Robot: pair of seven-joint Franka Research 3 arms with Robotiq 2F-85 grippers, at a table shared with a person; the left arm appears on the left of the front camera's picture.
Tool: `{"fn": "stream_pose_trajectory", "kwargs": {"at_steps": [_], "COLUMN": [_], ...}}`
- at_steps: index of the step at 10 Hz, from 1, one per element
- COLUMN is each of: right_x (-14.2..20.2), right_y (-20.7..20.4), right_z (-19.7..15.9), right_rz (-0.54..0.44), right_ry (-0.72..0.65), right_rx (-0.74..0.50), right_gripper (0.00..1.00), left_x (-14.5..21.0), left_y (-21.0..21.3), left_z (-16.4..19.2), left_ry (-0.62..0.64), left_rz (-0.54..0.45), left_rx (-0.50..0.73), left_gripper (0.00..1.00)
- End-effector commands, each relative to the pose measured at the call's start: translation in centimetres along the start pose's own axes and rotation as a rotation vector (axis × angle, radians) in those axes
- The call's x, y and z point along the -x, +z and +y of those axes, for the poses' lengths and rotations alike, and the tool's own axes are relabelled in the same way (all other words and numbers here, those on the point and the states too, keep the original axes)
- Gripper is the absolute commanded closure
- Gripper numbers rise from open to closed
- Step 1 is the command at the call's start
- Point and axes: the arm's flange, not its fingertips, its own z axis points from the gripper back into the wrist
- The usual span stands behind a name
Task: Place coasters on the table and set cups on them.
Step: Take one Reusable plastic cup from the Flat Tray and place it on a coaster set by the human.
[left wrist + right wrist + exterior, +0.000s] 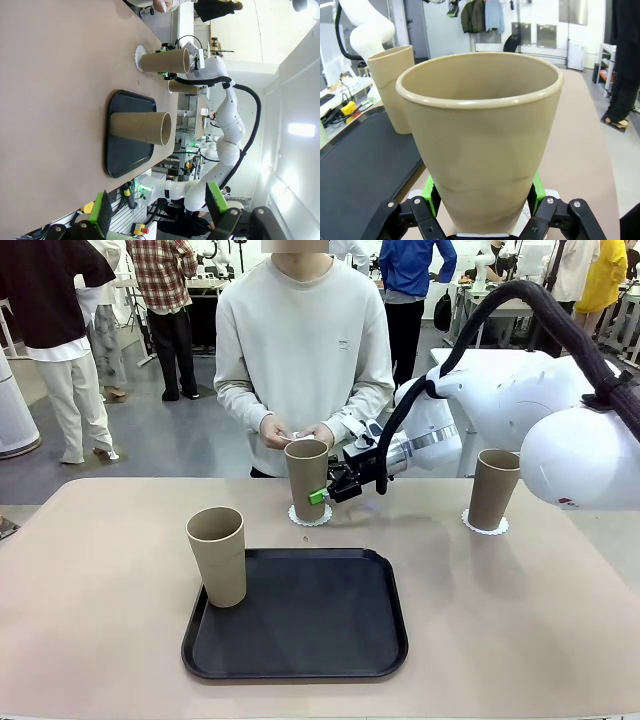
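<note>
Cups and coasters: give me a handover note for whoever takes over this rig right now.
Right gripper shut on middle cup, standing on a coaster.
Left gripper open, holding nothing.
Done: right cup on second coaster.
Left to do: release middle cup; third cup stands on black tray, no coaster under it. Person's hands hold something small and white.

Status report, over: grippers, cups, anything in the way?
Left gripper open. Right gripper shut on middle cup, standing on coaster. Third cup on tray. Person's hands close behind middle cup.
</note>
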Motion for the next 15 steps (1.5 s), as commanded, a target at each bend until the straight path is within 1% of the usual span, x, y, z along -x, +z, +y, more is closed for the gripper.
{"fn": "stream_pose_trajectory", "kwargs": {"at_steps": [1,4,7,9,11,15], "right_x": [0.2,0.4,0.6,0.8,0.8,0.2], "right_y": [0.1,0.2,0.9,1.1,1.2,1.3], "right_z": [-1.7,-2.0,-2.3,-2.4,-2.5,-2.5], "right_rz": [0.004,0.008,-0.018,-0.026,-0.027,0.023], "right_ry": [0.018,0.031,0.032,0.024,0.018,0.009], "right_rx": [-0.051,-0.04,-0.005,-0.004,-0.004,-0.019], "right_gripper": [0.18,0.18,0.18,0.18,0.0,0.0], "left_x": [0.0,0.0,0.0,0.0,0.0,0.0], "left_y": [0.2,0.2,0.2,0.2,0.2,0.2], "left_z": [-0.2,-0.2,-0.2,-0.2,-0.2,-0.2], "left_ry": [-0.007,-0.007,-0.007,-0.007,-0.007,-0.007], "left_rz": [-0.005,-0.005,-0.005,-0.005,-0.005,-0.005], "left_rx": [0.022,0.022,0.022,0.022,0.022,0.022], "left_gripper": [0.0,0.0,0.0,0.0,0.0,0.0]}}
